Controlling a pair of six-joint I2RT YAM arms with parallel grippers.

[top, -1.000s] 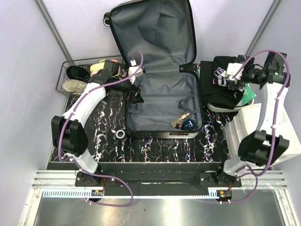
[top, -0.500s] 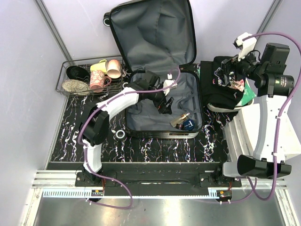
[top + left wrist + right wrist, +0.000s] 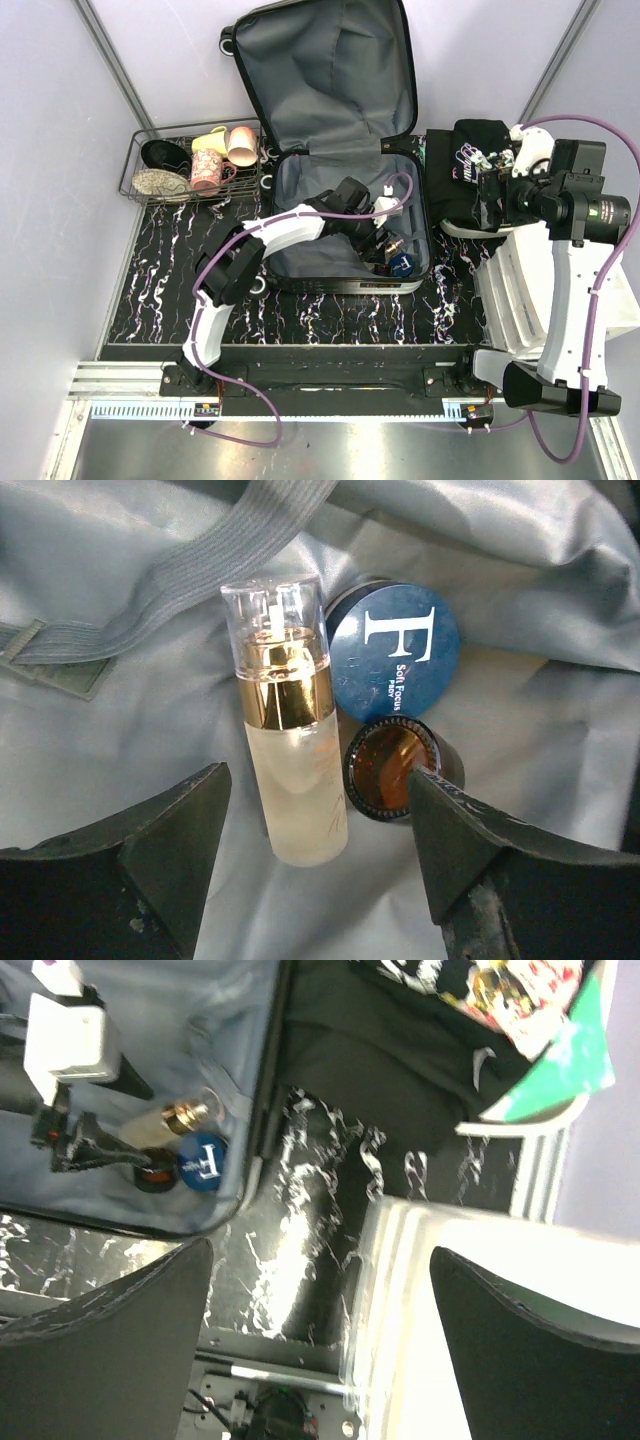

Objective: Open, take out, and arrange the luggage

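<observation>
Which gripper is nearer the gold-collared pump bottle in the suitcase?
Left. The left gripper hangs directly over the pump bottle, a finger either side, jaws open. The right gripper is open outside the suitcase, off to its right by the black clothing.

A clear spray bottle (image 3: 290,750) with a gold collar is lying on its side. A round blue jar (image 3: 395,663) marked "F" and an amber jar (image 3: 393,770), tipped over, are lying just beside it. On the black marbled bench (image 3: 160,260), a wire basket (image 3: 127,172) is holding several mugs (image 3: 241,146). A small ring (image 3: 256,285) is lying on the bench. A black printed garment (image 3: 455,195) is resting in a white bin (image 3: 462,233).
</observation>
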